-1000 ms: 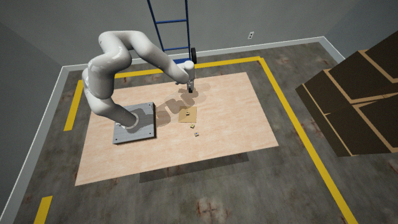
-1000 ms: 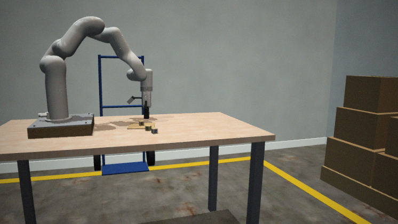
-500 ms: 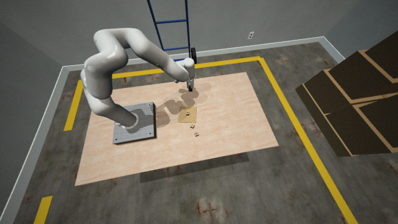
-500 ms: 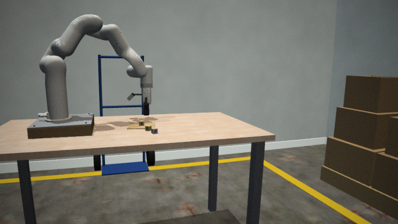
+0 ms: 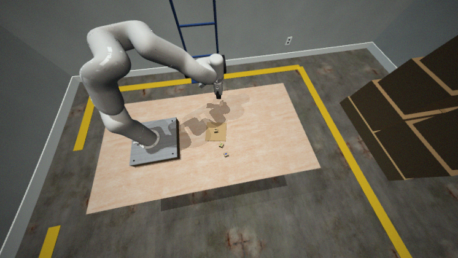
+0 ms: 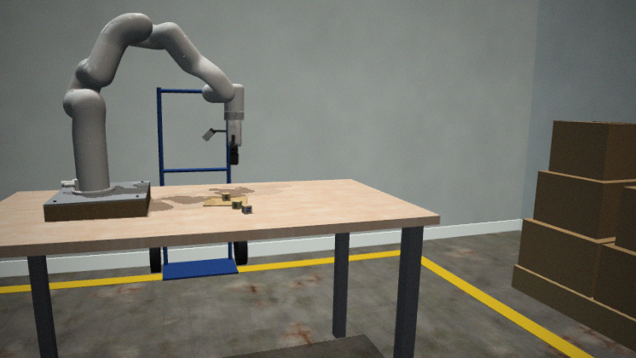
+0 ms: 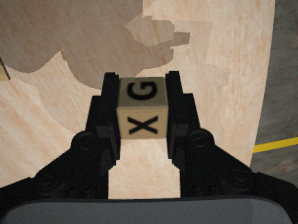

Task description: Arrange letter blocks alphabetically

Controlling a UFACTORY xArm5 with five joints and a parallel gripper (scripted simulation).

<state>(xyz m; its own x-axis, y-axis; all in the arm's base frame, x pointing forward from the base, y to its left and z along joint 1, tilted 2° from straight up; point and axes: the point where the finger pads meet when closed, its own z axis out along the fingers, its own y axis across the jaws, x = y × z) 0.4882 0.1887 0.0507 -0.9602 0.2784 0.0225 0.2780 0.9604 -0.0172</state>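
The black-fingered tool [image 5: 218, 96] [image 6: 234, 162] [image 7: 142, 90] is clamped on a pale wooden block [image 7: 142, 107], one finger pressed to each side. The block shows a black G and a black X on two adjoining faces, and is held in the air above the far part of the wood-topped desk [image 5: 272, 144] [image 6: 333, 213] [image 7: 145, 180]. Nearer than the tool lies a flat, yellowish mat [image 5: 221, 136] [image 6: 213, 203]. On it sits one small block with a dark marking [image 5: 215, 130] [image 6: 226, 196], its letter too small to read. Just beyond the mat's near edge is a block with a green marking [image 5: 221, 145] [image 6: 236, 204], and nearer again, a little to the right, a block with a blue marking [image 5: 226, 155] [image 6: 246, 209]; both rest on the desk, off the mat. To the left, the pale arm [image 5: 112, 89] [image 6: 91, 137] rises from a grey base plate [image 5: 134, 161] [image 6: 140, 210]. A blue hand truck [image 5: 215, 38] [image 6: 159, 133] stands beyond the desk's far side, and brown boxes [image 5: 384, 128] [image 6: 576, 151] are stacked at the right.
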